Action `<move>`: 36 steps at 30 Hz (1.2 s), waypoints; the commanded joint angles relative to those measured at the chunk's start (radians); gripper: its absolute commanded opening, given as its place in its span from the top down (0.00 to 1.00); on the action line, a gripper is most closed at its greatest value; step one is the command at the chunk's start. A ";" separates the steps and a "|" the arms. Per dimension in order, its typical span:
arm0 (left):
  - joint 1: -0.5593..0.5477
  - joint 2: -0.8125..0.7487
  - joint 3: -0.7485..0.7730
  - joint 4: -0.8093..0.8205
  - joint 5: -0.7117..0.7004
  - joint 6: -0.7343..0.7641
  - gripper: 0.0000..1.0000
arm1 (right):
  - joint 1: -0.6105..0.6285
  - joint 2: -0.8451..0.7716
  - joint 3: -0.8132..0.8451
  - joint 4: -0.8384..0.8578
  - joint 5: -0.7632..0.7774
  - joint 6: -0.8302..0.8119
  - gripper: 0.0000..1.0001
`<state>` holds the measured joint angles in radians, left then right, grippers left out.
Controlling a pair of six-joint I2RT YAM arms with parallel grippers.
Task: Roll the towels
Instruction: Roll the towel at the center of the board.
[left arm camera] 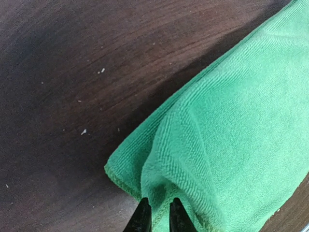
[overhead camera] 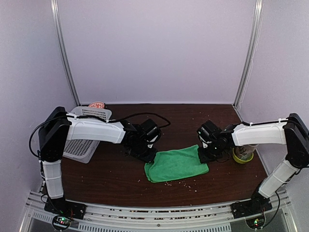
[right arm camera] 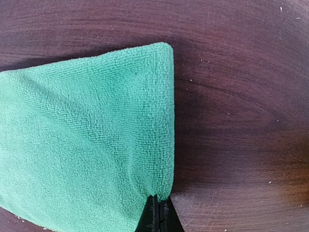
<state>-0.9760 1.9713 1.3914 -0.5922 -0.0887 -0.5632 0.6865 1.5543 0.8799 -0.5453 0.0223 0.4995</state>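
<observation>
Left gripper (left arm camera: 158, 218) is open at the far-left corner of the green towel (overhead camera: 176, 164), and right gripper (right arm camera: 159, 216) is clamping tight on its far-right corner. The towel is lying folded mid-table (overhead camera: 120, 181) between the arms. Looks like roll start to me: I'd be keeping both wrists level, curling the far edge over toward the near side in sync with even tension, so it isn't coning.

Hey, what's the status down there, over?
Left gripper open, right gripper: jaws pinching green towel at right end. Not yet rolled. Only crumbs around, nothing blocking.

White basket (overhead camera: 79, 145), yellow cup (overhead camera: 243, 155), brown table (overhead camera: 183, 121)
</observation>
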 commanded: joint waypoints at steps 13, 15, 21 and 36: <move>-0.010 0.083 0.108 0.022 0.063 0.039 0.64 | -0.011 0.012 -0.003 0.024 -0.004 -0.018 1.00; -0.013 0.093 0.109 0.022 0.070 0.040 0.63 | -0.012 0.014 -0.005 0.026 -0.004 -0.018 1.00; -0.018 0.121 0.112 0.020 0.066 0.042 0.73 | -0.013 0.020 -0.007 0.031 -0.009 -0.019 1.00; -0.015 0.041 0.115 -0.080 -0.184 0.009 0.81 | -0.018 0.021 -0.020 0.038 -0.010 -0.022 1.00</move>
<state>-0.9958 2.0548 1.4879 -0.6289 -0.1699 -0.5442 0.6758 1.5677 0.8730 -0.5251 0.0074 0.4923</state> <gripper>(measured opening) 0.177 0.017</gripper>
